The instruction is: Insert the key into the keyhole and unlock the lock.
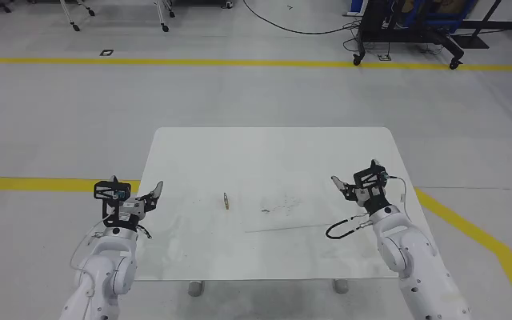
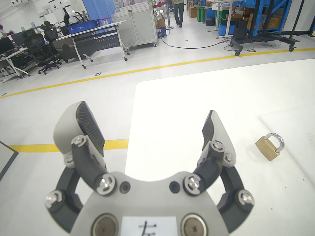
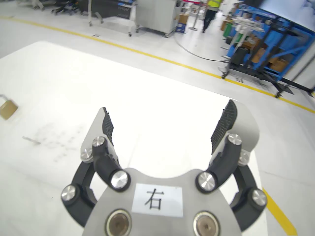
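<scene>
At the lower left of the top view, the left gripper sits at the left edge of the white rectangular table. Its own wrist view shows the left gripper with its ribbed black fingers spread wide apart and holding nothing. One finger is over the grey floor and the other over the tabletop. Toward the middle of the top view, a little left of centre, the small brass padlock with a silver shackle rests on the table, well apart from both grippers. The left wrist view shows the padlock on the bare surface with its shackle arched over the body. Just right of the padlock in the top view lies a thin grey metal key, too small to make out in detail. It sits at the edge of a patch of faint grey scuff marks and is apart from the lock. The right wrist view shows the key as a slim sliver beside the scuff marks, with the padlock farther off. At the right of the top view, the right gripper hangs over the table's right side. In its own view the right gripper also has its ribbed fingers spread wide with nothing between them, above the white tabletop.
</scene>
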You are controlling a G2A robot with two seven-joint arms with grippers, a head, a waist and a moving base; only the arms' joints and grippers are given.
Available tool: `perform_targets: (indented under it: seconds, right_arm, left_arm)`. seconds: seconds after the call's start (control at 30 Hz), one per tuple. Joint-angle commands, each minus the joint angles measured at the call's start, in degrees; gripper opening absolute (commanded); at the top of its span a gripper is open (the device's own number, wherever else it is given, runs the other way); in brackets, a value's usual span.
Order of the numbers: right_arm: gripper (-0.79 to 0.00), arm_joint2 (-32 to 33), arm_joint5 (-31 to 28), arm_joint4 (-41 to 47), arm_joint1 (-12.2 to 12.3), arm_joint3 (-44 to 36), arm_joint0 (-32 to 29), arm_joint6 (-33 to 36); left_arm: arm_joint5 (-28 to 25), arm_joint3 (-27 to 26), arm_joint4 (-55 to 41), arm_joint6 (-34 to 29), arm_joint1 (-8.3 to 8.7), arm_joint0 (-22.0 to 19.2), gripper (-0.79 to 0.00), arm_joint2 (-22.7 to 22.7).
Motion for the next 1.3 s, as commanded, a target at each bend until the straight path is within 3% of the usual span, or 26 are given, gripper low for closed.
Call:
perform_targets:
  seconds: [0.0, 0.13, 0.53, 0.63, 0.9, 1.03, 1.27]
  right_arm:
    - [0.000, -4.31, -2.87, -0.37, -0.38, 2.34, 3.30, 0.42]
    - [0.000, -10.14, -5.06, -1.04, -1.17, 5.55, 7.10, -0.07]
    - [0.000, -10.27, -5.49, -0.44, -1.20, 5.46, 7.03, -0.46]
    - [0.000, -10.63, -18.65, 7.44, -1.06, 8.81, 8.66, -4.78]
    - [0.000, -13.88, -41.91, 10.81, -0.70, 18.25, 17.16, -5.49]
    - [0.000, -15.95, -47.22, 10.72, -0.79, 21.15, 20.24, -4.95]
    - [0.000, -23.38, -47.22, 10.42, -0.57, 24.16, 24.85, -1.80]
  left_arm:
    - [0.00, 0.00, 0.00, 0.00, 0.00, 0.00, 0.000, 0.00]
    - [0.00, 0.00, 0.00, 0.00, 0.00, 0.00, 0.000, 0.00]
    - [0.00, 0.00, 0.00, 0.00, 0.00, 0.00, 0.000, 0.00]
    - [0.00, 0.00, 0.00, 0.00, 0.00, 0.00, 0.000, 0.00]
    - [0.00, 0.00, 0.00, 0.00, 0.00, 0.00, 0.000, 0.00]
    - [0.00, 0.00, 0.00, 0.00, 0.00, 0.00, 0.000, 0.00]
    - [0.00, 0.00, 0.00, 0.00, 0.00, 0.00, 0.000, 0.00]
